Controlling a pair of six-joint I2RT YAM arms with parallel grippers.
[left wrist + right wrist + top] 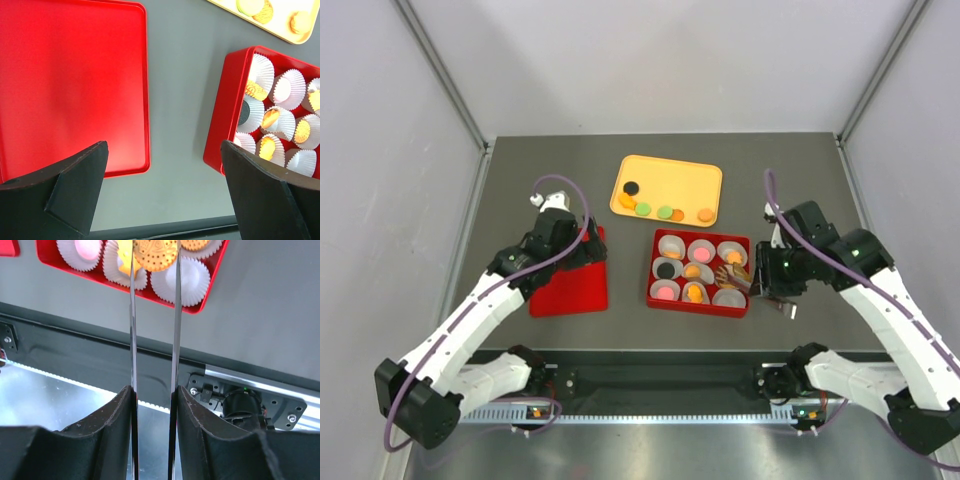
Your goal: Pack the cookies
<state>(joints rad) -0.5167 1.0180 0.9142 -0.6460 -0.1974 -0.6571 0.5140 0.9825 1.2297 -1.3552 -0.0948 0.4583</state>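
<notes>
Cookie (154, 255), orange and patterned, is pinched flat between the two thin blades of the metal tongs, which the right gripper (740, 278) is clenched on. From the right wrist, the disc hangs above the near-right corner of the red box (698, 308), over the white paper cups (181, 281) there. From above, the right arm bends in from the right edge of the table (800, 180) with its elbow raised, its wrist turned left so that the blades reach over the box's right-hand column.

The left arm stretches diagonally from the near-left corner, forearm low. The left gripper (164, 150) hangs over the right edge of the red lid (570, 285), jaws spread wide and holding nothing. The lid lies flat, just left of the box, with a strip of grey table between them.

Inside the box nine cups stand three by three. Other cookies (696, 272) lie in seven of them: pink and orange in the near row, black and orange in the middle row, orange, pink and orange in the far row. The near-right cup looks white inside. The blades hide the middle-right cup.

Beyond the box, a yellow tray (690, 178) holds six loose cookies in a line along its near edge: black and orange at the left end, two green and one orange in the middle, one orange at the right.
</notes>
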